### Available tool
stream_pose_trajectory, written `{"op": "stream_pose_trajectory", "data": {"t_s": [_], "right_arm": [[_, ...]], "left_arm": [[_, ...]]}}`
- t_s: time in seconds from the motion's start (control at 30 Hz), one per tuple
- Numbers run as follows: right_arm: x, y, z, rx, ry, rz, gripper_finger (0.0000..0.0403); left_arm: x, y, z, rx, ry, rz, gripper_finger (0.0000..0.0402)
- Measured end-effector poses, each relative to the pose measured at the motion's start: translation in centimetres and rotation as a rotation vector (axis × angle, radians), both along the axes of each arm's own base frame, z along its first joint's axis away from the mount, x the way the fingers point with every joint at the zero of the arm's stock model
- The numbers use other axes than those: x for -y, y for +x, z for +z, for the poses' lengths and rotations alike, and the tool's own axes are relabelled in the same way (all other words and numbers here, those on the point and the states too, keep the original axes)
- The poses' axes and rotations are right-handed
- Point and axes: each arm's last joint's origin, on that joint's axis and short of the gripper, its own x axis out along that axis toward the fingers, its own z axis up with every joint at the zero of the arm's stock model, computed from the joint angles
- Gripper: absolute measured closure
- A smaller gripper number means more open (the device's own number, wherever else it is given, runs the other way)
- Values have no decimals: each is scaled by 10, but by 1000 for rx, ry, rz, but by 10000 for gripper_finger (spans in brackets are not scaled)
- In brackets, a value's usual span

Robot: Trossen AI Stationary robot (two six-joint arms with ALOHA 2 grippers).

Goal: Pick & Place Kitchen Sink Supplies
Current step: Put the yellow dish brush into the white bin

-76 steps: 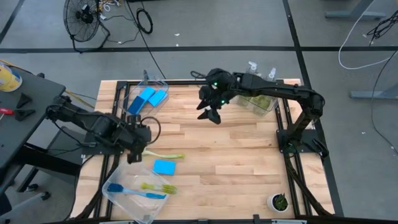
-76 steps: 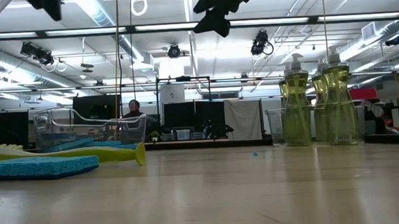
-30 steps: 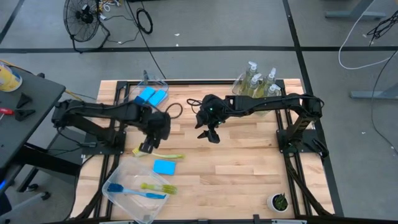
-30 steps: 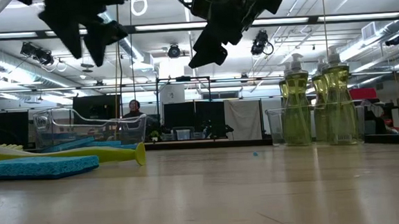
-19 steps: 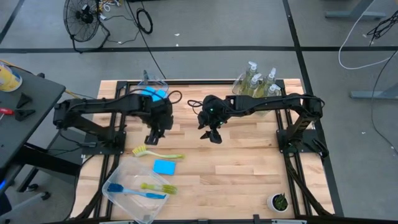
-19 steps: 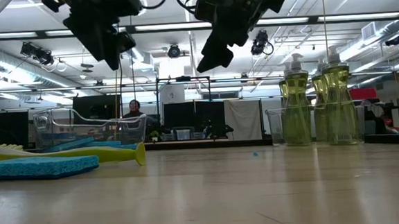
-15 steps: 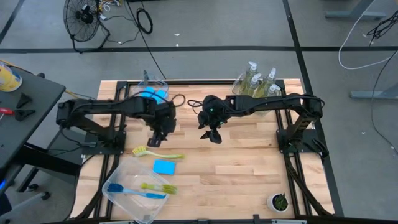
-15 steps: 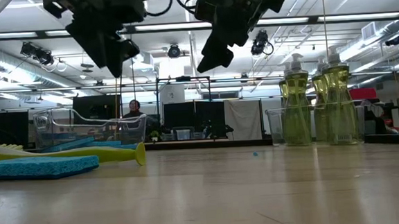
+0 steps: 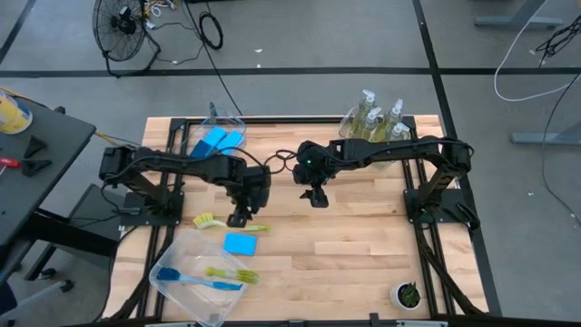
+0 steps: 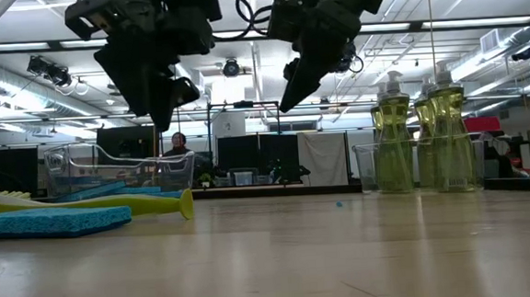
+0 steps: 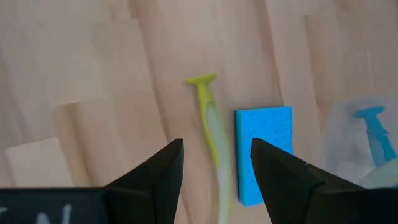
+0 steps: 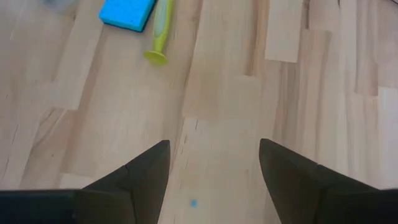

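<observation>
My left fingers (image 11: pixel 214 165) stand apart with nothing between them, raised above the wooden surface (image 9: pixel 345 236). Seen through their gap, directly below, lies a yellow-green dish brush (image 11: pixel 210 134), flat on the wood, its handle end showing as a small crossbar. Just beside the brush, on the far side from the arm's base, lies a flat blue sponge (image 11: pixel 263 149), parallel to the handle and very close to it; I cannot tell whether they touch.

From above, the left fingers (image 9: pixel 240 216) sit over the brush (image 9: pixel 231 224), with the sponge (image 9: pixel 240 243) just past it. Further out in that direction is a clear bin (image 9: pixel 172 289) at the corner of the surface, holding a blue brush (image 9: pixel 195 279) and another yellow-green brush (image 9: pixel 231 272). Back the other way, near the arm's base side, a second clear bin (image 9: pixel 214 120) holds two more blue sponges (image 9: pixel 218 141).

My right fingers (image 12: pixel 214 171) are also parted and hold nothing, poised above bare wood near the middle of the surface. From above, the right fingers (image 9: pixel 316 196) are close to the left pair, not touching. Behind them, along the right arm, a third clear bin (image 9: pixel 349 123) holds four pump bottles of yellow-green soap (image 9: pixel 379 123), standing upright.

A small white pot with a plant (image 9: pixel 407 294) stands well apart at the near corner.
</observation>
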Motion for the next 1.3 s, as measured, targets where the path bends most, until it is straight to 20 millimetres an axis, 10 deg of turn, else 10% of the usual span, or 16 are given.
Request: {"op": "stream_pose_trajectory", "data": {"t_s": [1.3], "right_arm": [[-5,-104,110,163,-190,-211,156]], "left_arm": [[32,-22,-63,-110,100,139,209]]}}
